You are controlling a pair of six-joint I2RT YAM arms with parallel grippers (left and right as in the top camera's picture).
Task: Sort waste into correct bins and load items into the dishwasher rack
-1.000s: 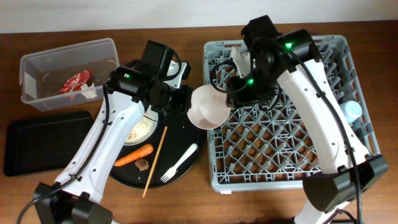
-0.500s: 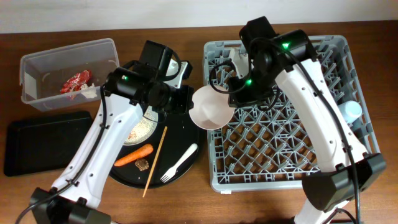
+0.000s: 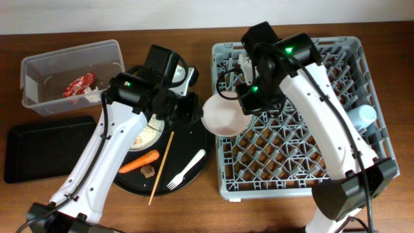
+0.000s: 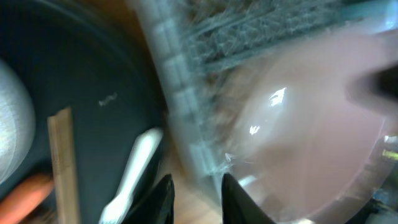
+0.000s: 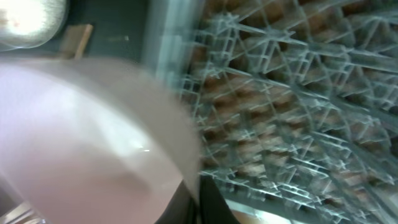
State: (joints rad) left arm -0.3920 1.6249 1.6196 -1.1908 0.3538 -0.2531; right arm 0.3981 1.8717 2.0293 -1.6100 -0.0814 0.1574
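Overhead: the right gripper (image 3: pixel 243 99) is clamped on the rim of the pale pink bowl (image 3: pixel 224 118), which hangs over the left edge of the dishwasher rack (image 3: pixel 291 168). The left gripper (image 3: pixel 193 109) sits just beside the bowl, over the round black tray (image 3: pixel 194 139).

The step looks like loading the bowl. The next move calls for carrying it further in over the pegs and setting it down tilted between them.

By count:
- In the rack: one light blue cup (image 3: pixel 364 116) at the right edge.
- On the round tray: one white plate (image 3: pixel 136 144) of rice (image 3: pixel 147 134), one carrot (image 3: pixel 139 162), one brown chunk (image 3: pixel 147 171), one white fork (image 3: pixel 187 169) and one wooden stick (image 3: pixel 162 167).
- At the table's (image 3: pixel 194 207) left edge: one clear tub (image 3: pixel 45 97) holding one red wrapper (image 3: pixel 77 85), and one empty shallow black tray (image 3: pixel 45 147).

Left wrist: through blur, the jaws stand parted with nothing between them, and the bowl fills the right side of the view beyond.

Right wrist: also blurred. The bowl's rim runs down to the closed fingers, with rack grid behind.
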